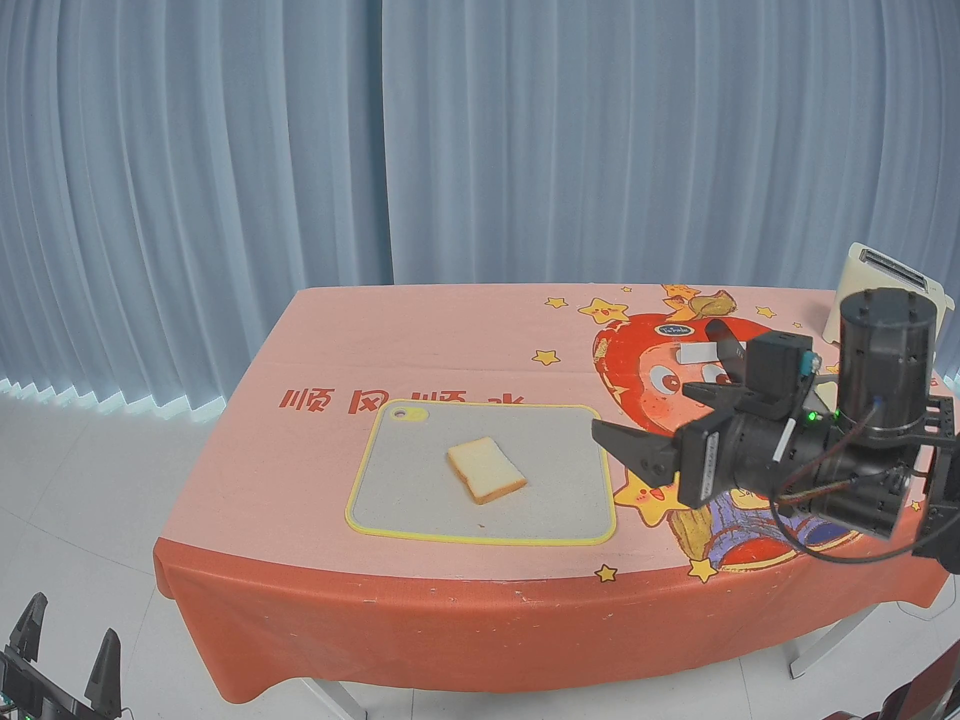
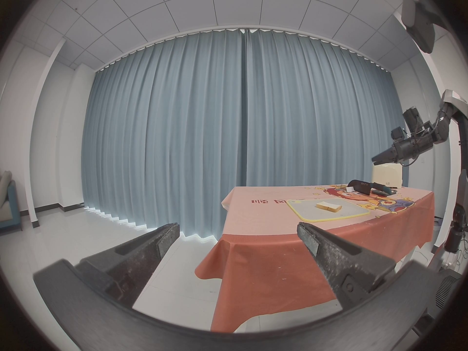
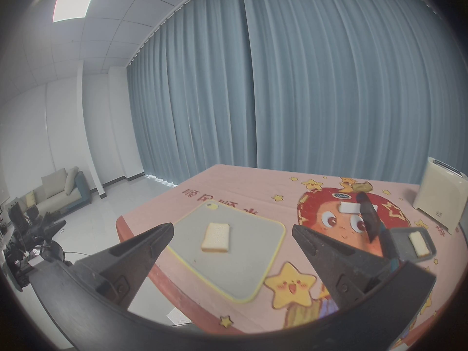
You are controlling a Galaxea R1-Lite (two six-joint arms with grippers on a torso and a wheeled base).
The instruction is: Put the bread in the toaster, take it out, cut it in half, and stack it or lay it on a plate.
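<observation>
— Right claw (image 1: 655,375)?
— Jaws wide apart, holding nothing, hanging above the table's (image 1: 400,342) right side. Left claw (image 2: 238,225) is spread too, empty, down beside the table and well apart from it.
— The bread (image 1: 486,469)?
— Flat on the grey cutting board (image 1: 560,512), mid-table.
— Toaster (image 3: 441,193)?
— Far right corner. From the head that side sits partly behind the claw; the right wrist view lays it open: a dark knife (image 3: 370,215), and a pale slice (image 3: 419,243) on a small dark dish (image 3: 402,242).
</observation>
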